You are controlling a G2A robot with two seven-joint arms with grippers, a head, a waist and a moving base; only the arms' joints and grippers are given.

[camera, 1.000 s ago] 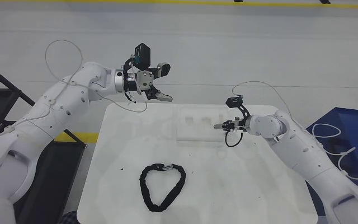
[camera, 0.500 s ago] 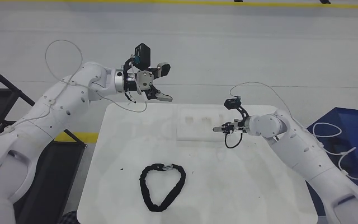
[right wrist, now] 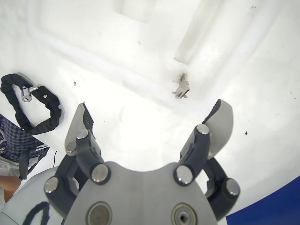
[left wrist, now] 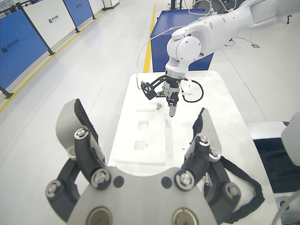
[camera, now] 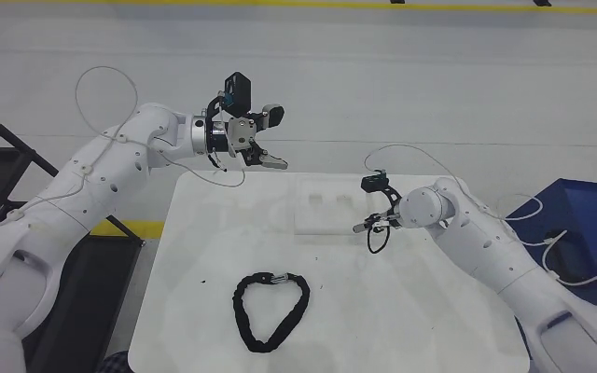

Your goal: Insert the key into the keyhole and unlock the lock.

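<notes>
White on white here: the round-cornered white table carries a white foam tray with cut-out pockets, both dotted with a few dark specks. The fabric-sleeved chain lock is solid black, and its lock cylinder is shiny silver. The small metal key gleams silver-grey against the pale foam. The left gripper and the right gripper both show brushed grey metal, black linkages and black ribbed pads. Beyond the table there's a deep blue cabinet, a yellow floor line and barrier panels alternating blue and white.
</notes>
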